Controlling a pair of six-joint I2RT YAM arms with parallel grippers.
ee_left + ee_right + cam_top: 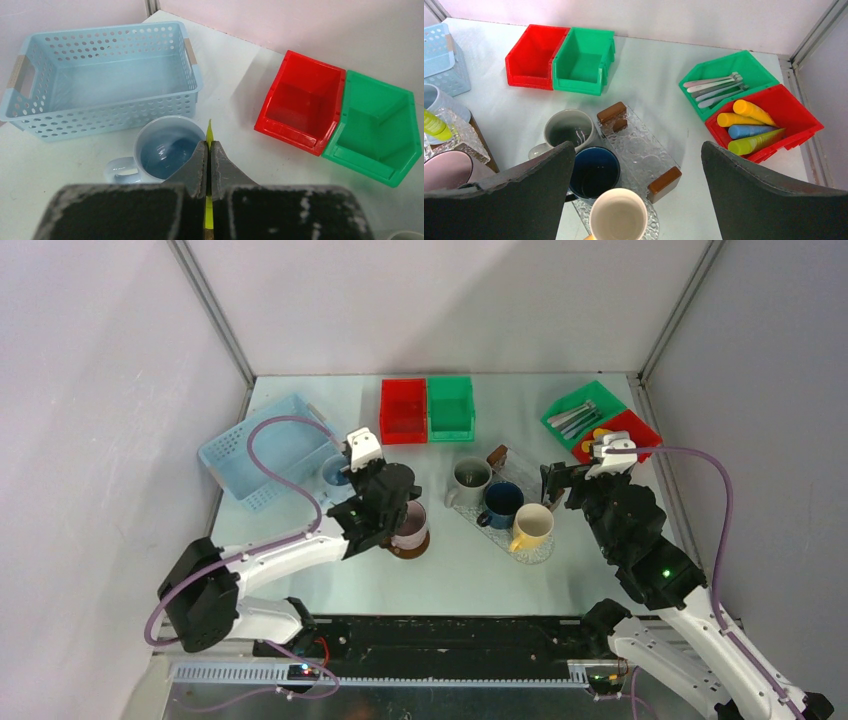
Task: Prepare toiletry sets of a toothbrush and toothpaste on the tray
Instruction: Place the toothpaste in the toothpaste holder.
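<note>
My left gripper (pixel 208 146) is shut on a thin lime-green toothpaste tube (pixel 209 131), seen edge-on between its fingers. It hangs just right of a light blue mug (pixel 165 150). Over a glass tray (pixel 644 145) with brown handles, my right gripper (pixel 636 150) stands wide open and holds nothing. On that tray are a grey mug (pixel 569 130), a dark blue mug (pixel 594 172) and a cream mug (pixel 618 217). Pale toothbrushes (pixel 716 85) lie in a green bin at the back right. Yellow, blue and lime tubes (pixel 749 125) lie in the red bin beside it.
A light blue basket (pixel 262 450) sits at the back left. An empty red bin (pixel 403 410) and an empty green bin (pixel 451 408) stand at the back centre. A pink mug (pixel 410 525) sits on a second tray under my left arm.
</note>
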